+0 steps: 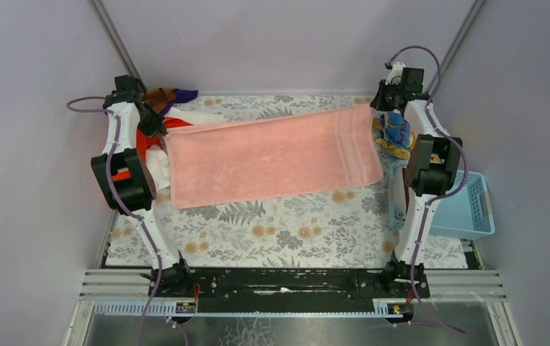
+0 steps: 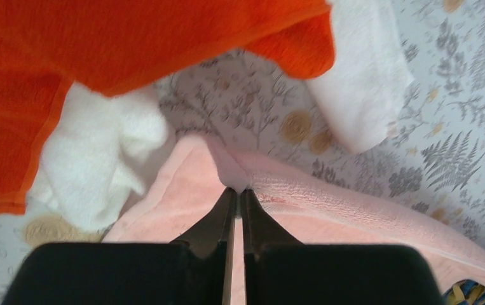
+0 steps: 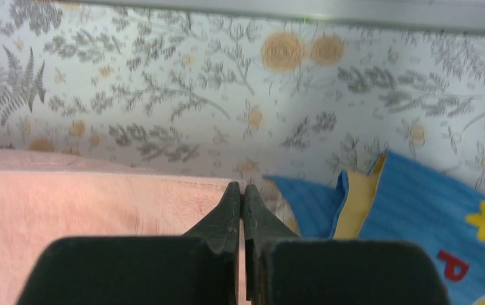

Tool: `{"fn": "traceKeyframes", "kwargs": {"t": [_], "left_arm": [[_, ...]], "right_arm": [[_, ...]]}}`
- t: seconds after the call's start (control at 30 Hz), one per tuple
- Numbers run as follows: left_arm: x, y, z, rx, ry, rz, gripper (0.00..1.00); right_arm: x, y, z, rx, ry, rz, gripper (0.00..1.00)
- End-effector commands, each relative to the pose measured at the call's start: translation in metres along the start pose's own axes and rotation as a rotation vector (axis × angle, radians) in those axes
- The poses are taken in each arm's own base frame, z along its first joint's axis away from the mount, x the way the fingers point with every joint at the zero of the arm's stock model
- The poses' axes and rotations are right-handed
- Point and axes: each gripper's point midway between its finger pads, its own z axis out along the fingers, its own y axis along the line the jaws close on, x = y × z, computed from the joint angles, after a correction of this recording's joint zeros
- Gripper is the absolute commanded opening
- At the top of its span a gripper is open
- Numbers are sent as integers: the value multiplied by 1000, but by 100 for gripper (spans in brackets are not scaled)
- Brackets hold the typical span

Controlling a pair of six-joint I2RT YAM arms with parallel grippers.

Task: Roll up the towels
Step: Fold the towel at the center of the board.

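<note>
A pink towel (image 1: 272, 155) is stretched across the back of the floral table, held by its two far corners. My left gripper (image 1: 158, 130) is shut on its far left corner; in the left wrist view the pink towel (image 2: 328, 210) bunches at the closed fingertips (image 2: 238, 190). My right gripper (image 1: 377, 107) is shut on the far right corner; in the right wrist view the pink towel (image 3: 81, 216) runs left from the closed tips (image 3: 243, 187).
An orange towel (image 2: 119, 38) and white towels (image 2: 100, 152) lie piled at the back left (image 1: 158, 155), with brown and purple cloths (image 1: 171, 95) behind. A blue and yellow patterned towel (image 1: 396, 134) lies at back right. A light blue basket (image 1: 473, 205) stands at the right edge.
</note>
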Motion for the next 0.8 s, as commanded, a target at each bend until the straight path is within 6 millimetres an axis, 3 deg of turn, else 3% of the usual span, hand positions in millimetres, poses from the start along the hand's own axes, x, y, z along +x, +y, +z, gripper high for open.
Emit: {"fn": "traceKeyframes", "kwargs": {"t": [0.0,0.2,0.47,0.77], "left_arm": [[3,14,-26,5,-39,-6,0],[31,49,-33,-16,-9,-55,0],[68,92,-42,-36,13,-141,0],[110,108,-35,-11,64,-195,0]], "right_arm": [[-40,9,-48,0,-118,-88,0],[-11,14,-73,24,-86,-114,0],[43,5,-99,115,-31,-99,0],[81,1,-132,217,-45,-64,0]]}}
